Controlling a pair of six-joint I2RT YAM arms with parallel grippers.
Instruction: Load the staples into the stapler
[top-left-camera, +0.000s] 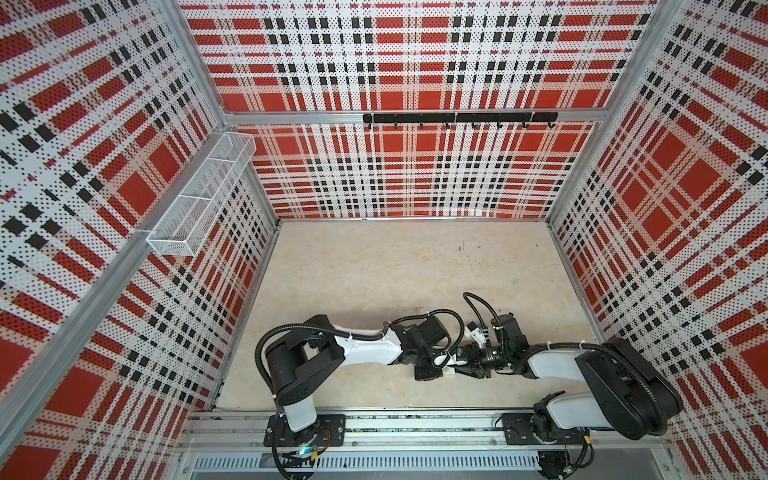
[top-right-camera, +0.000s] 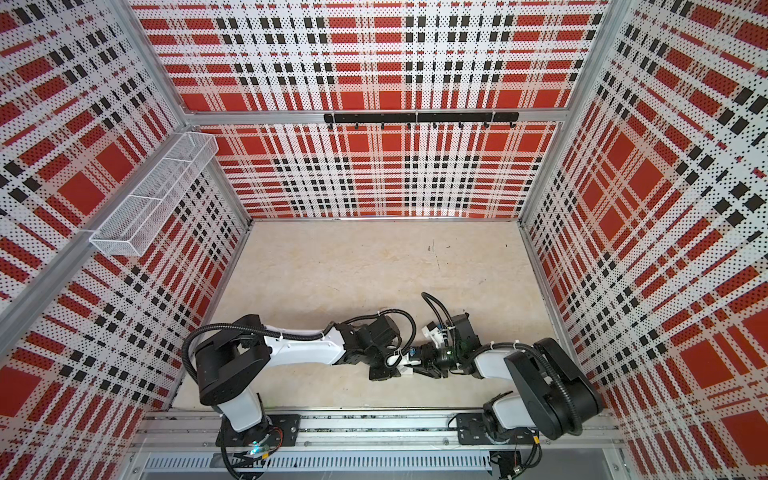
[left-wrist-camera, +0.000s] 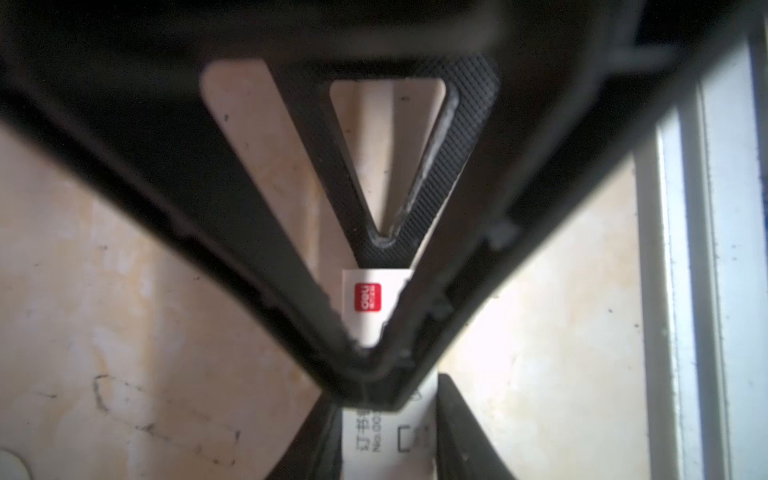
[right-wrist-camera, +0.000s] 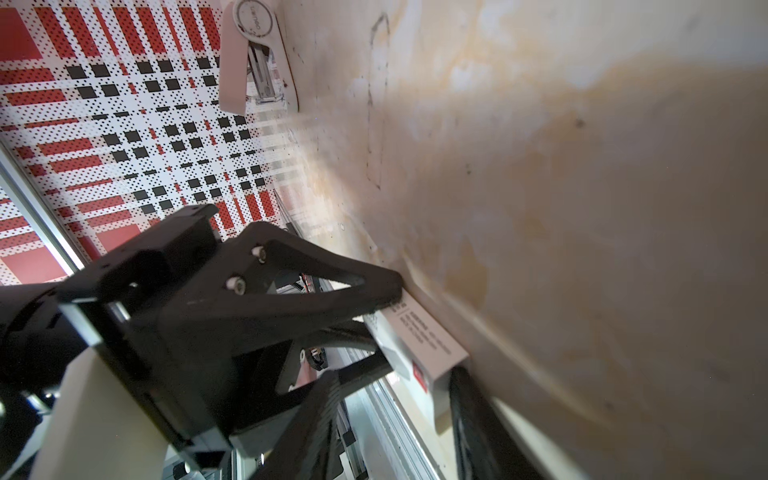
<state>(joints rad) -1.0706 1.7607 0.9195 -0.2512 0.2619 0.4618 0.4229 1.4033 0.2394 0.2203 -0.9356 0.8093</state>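
Near the table's (top-left-camera: 374, 270) front edge, the left gripper (left-wrist-camera: 374, 357) is clamping one end of the staple box (right-wrist-camera: 424, 345) while the right gripper (left-wrist-camera: 388, 436) is part open around the other, the two facing along its long axis. The staples are hidden, and the pink stapler (right-wrist-camera: 249, 58) is lying well apart.

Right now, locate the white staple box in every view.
In a top view: staple box, white sliver, lower centre.
In a top view: same sliver, lower centre.
Left wrist: centre, red logo showing.
Right wrist: lower centre.
Shared landmark: left pincer, tips at it everywhere.
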